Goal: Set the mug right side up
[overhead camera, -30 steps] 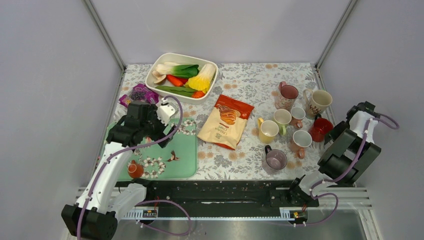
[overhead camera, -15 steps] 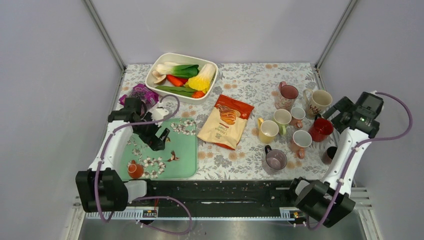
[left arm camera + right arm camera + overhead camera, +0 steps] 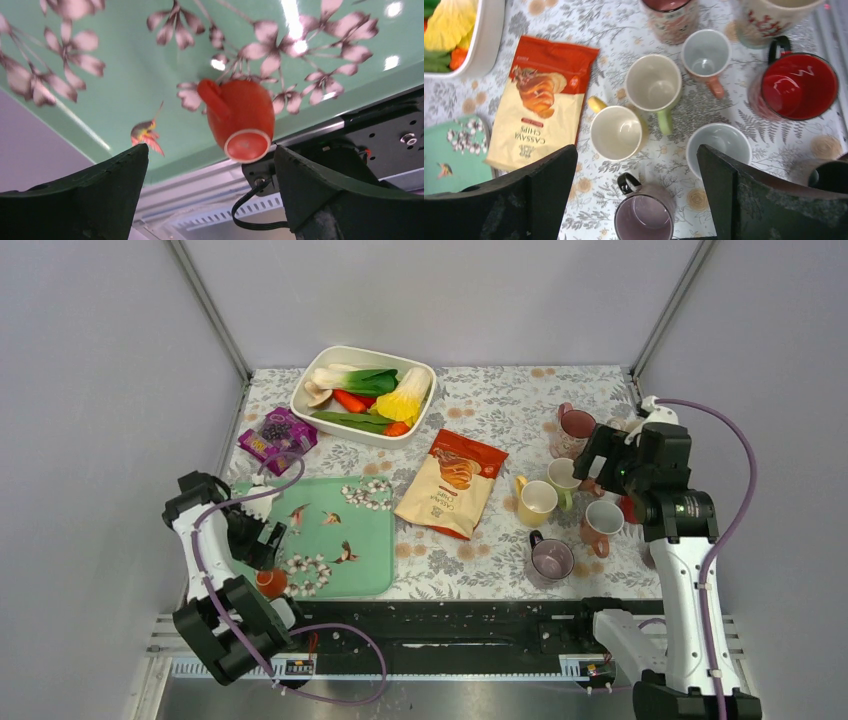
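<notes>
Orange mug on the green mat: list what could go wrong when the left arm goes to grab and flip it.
1. The orange mug stands base-up close to the near edge of the green mat, by the black rail; a nudge from the open left end effector could push it off the mat.
2. Its handle sticks out sideways; a finger closing on it might twist the mug instead of gripping it.

The floral table [image 3: 500, 405] carries a tray [image 3: 372, 540], dish [image 3: 302, 398], chip bag [image 3: 452, 483] and mugs [image 3: 537, 502].
</notes>
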Robot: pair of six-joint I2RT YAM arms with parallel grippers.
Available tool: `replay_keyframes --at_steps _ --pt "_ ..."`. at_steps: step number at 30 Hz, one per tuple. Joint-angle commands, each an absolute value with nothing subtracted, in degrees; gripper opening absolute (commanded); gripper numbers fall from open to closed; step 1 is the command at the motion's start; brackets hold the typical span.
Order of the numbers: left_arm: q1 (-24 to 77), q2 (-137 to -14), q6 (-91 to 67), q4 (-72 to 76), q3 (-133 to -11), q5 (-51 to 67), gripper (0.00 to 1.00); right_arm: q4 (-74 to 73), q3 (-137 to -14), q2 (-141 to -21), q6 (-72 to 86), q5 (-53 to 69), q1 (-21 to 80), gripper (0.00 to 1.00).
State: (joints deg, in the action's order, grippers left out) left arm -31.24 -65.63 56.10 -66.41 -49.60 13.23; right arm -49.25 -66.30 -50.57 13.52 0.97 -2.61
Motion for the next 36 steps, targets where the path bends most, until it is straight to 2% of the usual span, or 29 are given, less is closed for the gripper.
replay_keyframes --at_steps 1,3,4,7,8,10,11,14,24,30,36 --pt "-37.5 -61.8 62.1 -69.0 -48.6 11.2 0.98 -48.0 -67.1 -51.5 11.3 -1.5 3.5 0.99" --pt "-40.7 -61.0 64.2 -69.8 -49.0 11.5 0.94 -48.1 -67.5 -51.5 11.1 -1.5 4.8 0.99" --pt "-42.3 -60.8 65.0 -69.9 -49.0 11.3 0.88 -48.3 -67.7 -51.6 11.0 -1.5 5.3 0.99" --pt "-46.4 -61.2 68.0 -69.9 -48.5 9.4 0.63 -48.7 -68.0 -51.4 10.6 -1.9 6.0 1.0" --pt "-47.5 -61.6 68.8 -69.4 -47.9 8.5 0.51 -48.7 -68.0 -51.2 10.5 -2.1 6.1 0.99" --pt "-49.2 -62.6 70.0 -66.8 -45.9 6.4 0.35 -48.7 -68.0 -51.1 10.4 -2.2 6.2 0.99" --pt "-49.7 -63.2 70.4 -65.2 -44.6 5.2 0.3 -48.7 -68.0 -51.1 10.4 -2.1 6.2 0.99" --pt "-49.9 -66.2 71.0 -61.9 -41.2 4.3 0.28 -48.7 -68.1 -51.5 10.5 -1.3 6.3 0.99" --pt "-47.3 -72.9 70.1 -64.7 -40.9 12.5 0.27 -48.8 -68.4 -52.1 10.7 -1.4 6.3 0.99" --pt "-35.5 -77.2 62.2 -62.2 -41.4 14.9 0.27 -48.7 -68.6 -51.2 11.0 -0.9 6.3 0.99" --pt "-22.0 -83.9 52.3 -58.3 -48.0 17.0 0.28 -48.0 -67.7 -49.5 11.1 -0.5 6.2 1.0"
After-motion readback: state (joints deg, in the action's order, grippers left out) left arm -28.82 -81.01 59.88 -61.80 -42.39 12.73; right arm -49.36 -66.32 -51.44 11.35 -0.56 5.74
